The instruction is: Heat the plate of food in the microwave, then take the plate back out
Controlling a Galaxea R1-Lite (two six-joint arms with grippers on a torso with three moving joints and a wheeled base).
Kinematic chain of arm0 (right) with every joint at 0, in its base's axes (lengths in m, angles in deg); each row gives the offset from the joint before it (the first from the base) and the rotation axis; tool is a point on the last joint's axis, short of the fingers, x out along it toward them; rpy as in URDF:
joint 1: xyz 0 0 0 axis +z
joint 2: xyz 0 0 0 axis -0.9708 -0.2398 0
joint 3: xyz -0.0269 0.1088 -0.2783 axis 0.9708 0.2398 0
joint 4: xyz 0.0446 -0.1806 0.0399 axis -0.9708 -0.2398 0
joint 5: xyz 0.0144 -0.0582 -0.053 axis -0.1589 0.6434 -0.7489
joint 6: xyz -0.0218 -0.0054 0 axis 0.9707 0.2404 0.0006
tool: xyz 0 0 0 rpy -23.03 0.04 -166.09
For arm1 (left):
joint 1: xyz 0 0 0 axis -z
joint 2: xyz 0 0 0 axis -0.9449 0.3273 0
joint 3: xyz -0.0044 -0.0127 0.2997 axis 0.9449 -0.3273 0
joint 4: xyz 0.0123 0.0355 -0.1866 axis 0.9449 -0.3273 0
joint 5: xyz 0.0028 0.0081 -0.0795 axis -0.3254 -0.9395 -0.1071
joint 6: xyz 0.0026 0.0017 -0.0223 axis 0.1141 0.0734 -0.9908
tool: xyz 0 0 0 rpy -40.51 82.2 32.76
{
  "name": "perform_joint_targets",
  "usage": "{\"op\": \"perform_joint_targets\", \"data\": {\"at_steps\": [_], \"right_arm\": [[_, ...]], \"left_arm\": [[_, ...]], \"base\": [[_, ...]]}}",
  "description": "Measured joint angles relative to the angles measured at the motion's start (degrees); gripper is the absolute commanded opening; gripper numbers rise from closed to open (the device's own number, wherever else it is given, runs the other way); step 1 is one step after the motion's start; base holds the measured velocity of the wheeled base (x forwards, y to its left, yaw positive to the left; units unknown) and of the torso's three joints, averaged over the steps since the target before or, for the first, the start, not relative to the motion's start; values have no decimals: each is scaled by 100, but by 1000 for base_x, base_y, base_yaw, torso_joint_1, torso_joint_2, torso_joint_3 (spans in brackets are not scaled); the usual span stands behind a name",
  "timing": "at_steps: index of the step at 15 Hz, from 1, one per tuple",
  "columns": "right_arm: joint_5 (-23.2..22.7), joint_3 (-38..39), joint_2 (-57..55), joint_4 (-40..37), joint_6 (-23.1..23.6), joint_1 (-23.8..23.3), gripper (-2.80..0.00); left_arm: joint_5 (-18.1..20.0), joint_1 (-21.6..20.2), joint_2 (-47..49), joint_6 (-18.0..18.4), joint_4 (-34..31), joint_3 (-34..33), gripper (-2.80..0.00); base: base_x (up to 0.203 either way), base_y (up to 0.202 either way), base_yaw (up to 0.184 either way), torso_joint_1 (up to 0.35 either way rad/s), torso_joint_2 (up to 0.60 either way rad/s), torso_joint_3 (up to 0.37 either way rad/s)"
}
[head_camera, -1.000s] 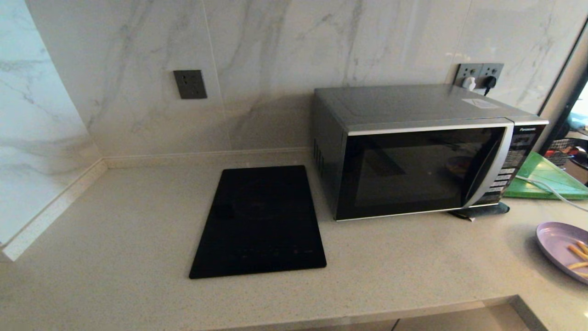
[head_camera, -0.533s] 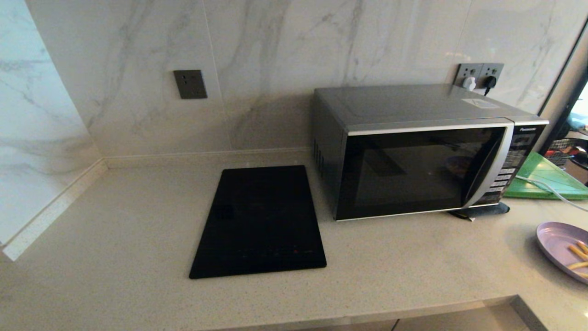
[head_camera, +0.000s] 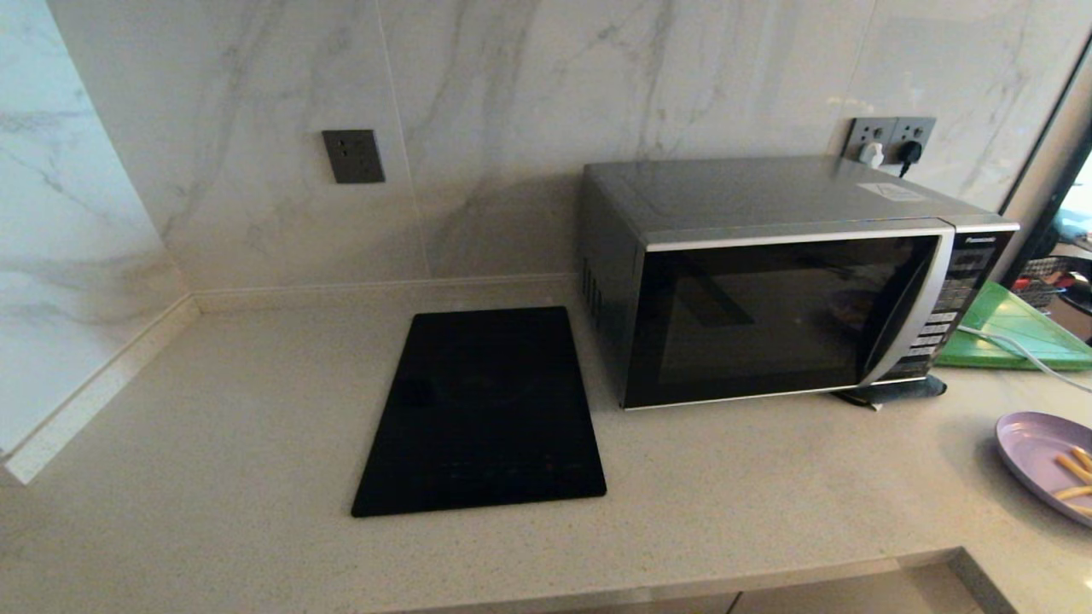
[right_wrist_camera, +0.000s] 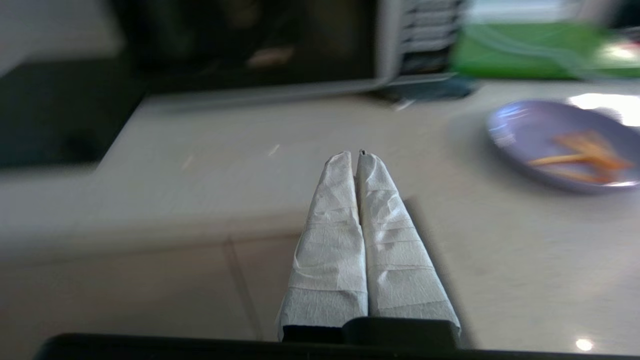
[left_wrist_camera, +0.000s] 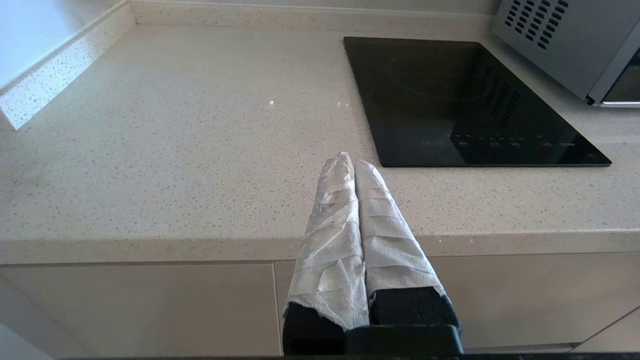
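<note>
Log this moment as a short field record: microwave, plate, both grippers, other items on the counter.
microwave: on the counter, door closed, dark glass
plate of food: lavender, a few fry-like sticks on it, on the counter to the right of the microwave, not held
left gripper: shut, empty, at the counter's front edge near the black cooktop
right gripper: shut, empty, over the counter in front of the microwave, apart from the plate
green board: beside the microwave's right side
</note>
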Motion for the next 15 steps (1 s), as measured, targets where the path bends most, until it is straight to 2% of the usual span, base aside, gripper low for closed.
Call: {"op": "perform_joint_targets", "data": {"at_steps": [2, 15], "right_arm": [[-177, 52, -2, -241, 11, 0, -280], [-153, 70, -7, -224, -68, 2, -280]], "left_arm": [[-2, 0, 0, 0, 0, 0, -280], [0, 0, 0, 2, 0, 0, -280]], "base": [[0, 0, 0, 0, 0, 0], [0, 0, 0, 0, 0, 0]]}}
